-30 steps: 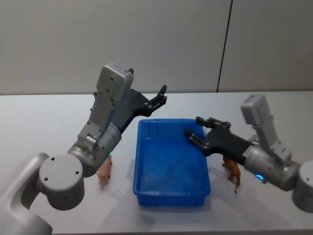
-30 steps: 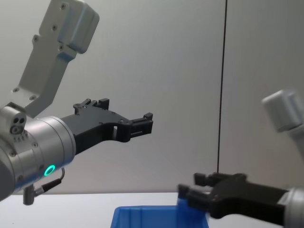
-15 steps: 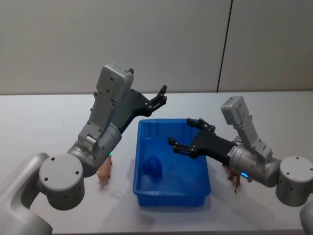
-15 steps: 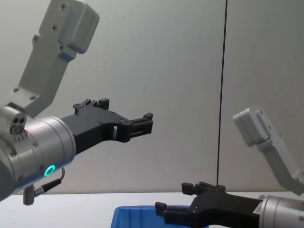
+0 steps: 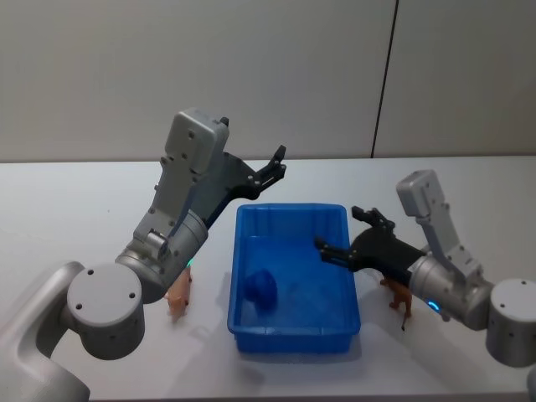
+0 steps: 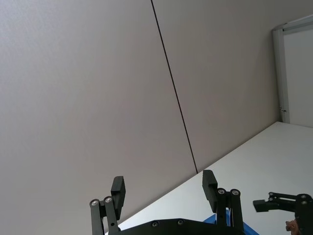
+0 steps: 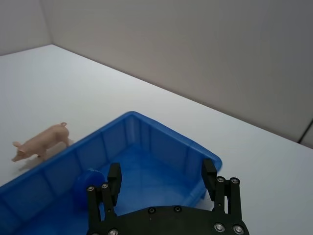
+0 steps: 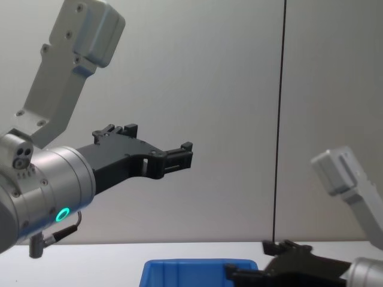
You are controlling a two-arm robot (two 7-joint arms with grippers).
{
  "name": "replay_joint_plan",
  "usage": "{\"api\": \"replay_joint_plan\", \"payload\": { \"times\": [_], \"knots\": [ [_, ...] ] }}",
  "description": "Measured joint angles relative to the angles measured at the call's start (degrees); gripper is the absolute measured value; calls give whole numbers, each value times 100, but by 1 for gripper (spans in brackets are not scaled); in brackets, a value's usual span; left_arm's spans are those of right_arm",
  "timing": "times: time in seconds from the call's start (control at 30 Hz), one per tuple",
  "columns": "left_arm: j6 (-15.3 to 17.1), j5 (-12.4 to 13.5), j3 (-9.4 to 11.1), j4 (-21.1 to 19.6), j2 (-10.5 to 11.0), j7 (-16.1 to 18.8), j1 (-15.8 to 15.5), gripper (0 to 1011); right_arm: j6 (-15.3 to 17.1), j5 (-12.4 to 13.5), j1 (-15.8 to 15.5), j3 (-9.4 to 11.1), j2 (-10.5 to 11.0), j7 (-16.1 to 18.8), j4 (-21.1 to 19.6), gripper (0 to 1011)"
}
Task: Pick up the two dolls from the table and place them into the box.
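The right gripper (image 5: pixel 339 231), fingers wide apart and holding nothing, has drawn back from the middle of the box (image 5: pixel 289 207) toward its right wall. A blue rounded thing (image 5: pixel 260 285) now lies on the box floor, where a second ago there was nothing. The left gripper (image 5: pixel 279 161), also spread, has stayed raised over the far rim. The pig doll (image 5: pixel 179 295) and the brown doll (image 5: pixel 399 296) both stand on the table (image 5: pixel 75 209) beside the box, so I think both pickups remain.

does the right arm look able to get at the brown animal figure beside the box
Probably yes. The right tool is open over the right rim of the box, and the brown figure stands just outside that wall, under the arm's wrist. It would have to pull back first.
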Motion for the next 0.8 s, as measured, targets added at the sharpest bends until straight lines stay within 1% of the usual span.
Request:
{"api": "replay_joint_plan", "payload": {
  "times": [0.07,0.1,0.27,0.4,0.47,0.57,0.6,0.8],
  "knots": [
    [0,0,0,0,0,0,0,1001,49,7,-62,17,37,-94,-83,1001],
    [0,0,0,0,0,0,0,1001,111,16,-123,30,68,-215,-157,1001],
    [0,0,0,0,0,0,0,1001,321,62,-406,80,206,-606,-479,1001],
    [0,0,0,0,0,0,0,1001,451,97,-595,113,296,-870,-703,1001],
    [0,0,0,0,0,0,0,1001,568,138,-779,142,379,-1123,-894,1001],
    [0,0,0,0,0,0,0,1001,637,169,-916,164,443,-1267,-1029,1001],
    [0,0,0,0,0,0,0,1001,697,197,-995,178,481,-1384,-1104,1001],
    [0,0,0,0,0,0,0,1001,831,308,-1208,218,572,-1623,-1282,1001]
  ]
}}
